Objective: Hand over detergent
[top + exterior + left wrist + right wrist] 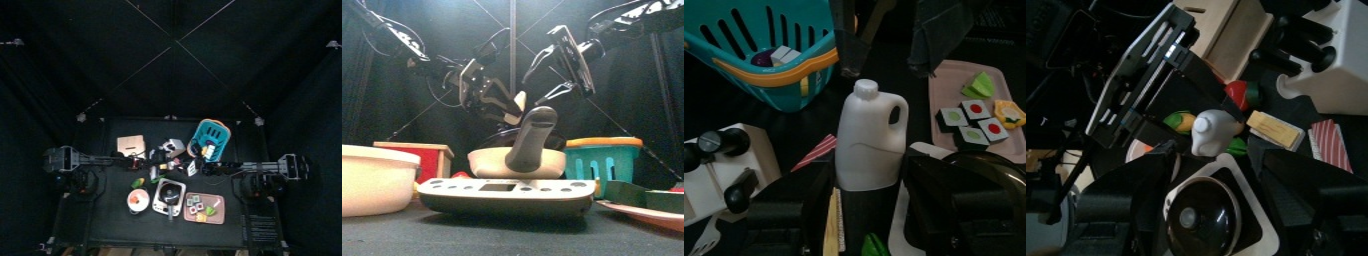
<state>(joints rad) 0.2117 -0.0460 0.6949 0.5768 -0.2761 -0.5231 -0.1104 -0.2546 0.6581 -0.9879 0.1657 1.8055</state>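
From above, the tabletop (80, 225) is crowded, and the two arms meet over its middle, where a handover would suit both; the detergent bottle itself is too small to pick out there. From the front, a pot and a cooktop (505, 195) block the low middle, so only a white sliver of the bottle shows between the arms. The left wrist view shows the left end effector (865, 195) clamped on the white detergent bottle (871, 135), upright with its cap free, probably to offer a grip; its base is hidden. In the right wrist view, the right end effector (1207, 195) gapes wide and empty, facing the bottle's cap.
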